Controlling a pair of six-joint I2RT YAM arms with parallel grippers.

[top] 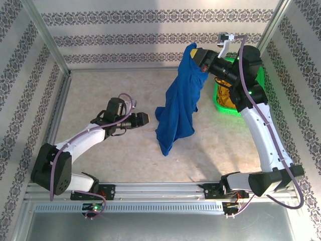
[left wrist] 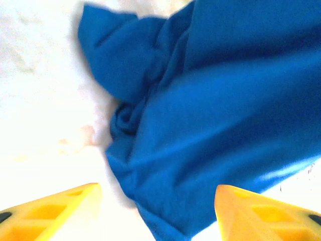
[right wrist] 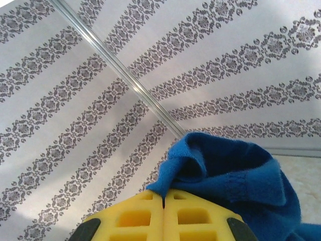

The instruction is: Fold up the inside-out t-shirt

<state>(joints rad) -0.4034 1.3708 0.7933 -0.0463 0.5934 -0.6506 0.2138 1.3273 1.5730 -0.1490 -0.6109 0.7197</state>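
Note:
The royal-blue t-shirt (top: 178, 108) hangs in a long bunch from my right gripper (top: 196, 54), which is raised at the back right and shut on a hemmed edge of the cloth (right wrist: 220, 165). The shirt's lower end rests crumpled on the table. In the right wrist view the yellow fingers (right wrist: 135, 216) meet with blue fabric pinched between them. My left gripper (top: 146, 119) sits low at the table's middle left, just left of the hanging shirt. Its yellow fingers (left wrist: 55, 211) stand apart, with the blue cloth (left wrist: 210, 120) in front of them and nothing gripped.
A green basket (top: 223, 103) holding a mustard-yellow garment stands at the back right, partly behind the right arm. Patterned walls and metal rails enclose the beige table (top: 100, 90) on three sides.

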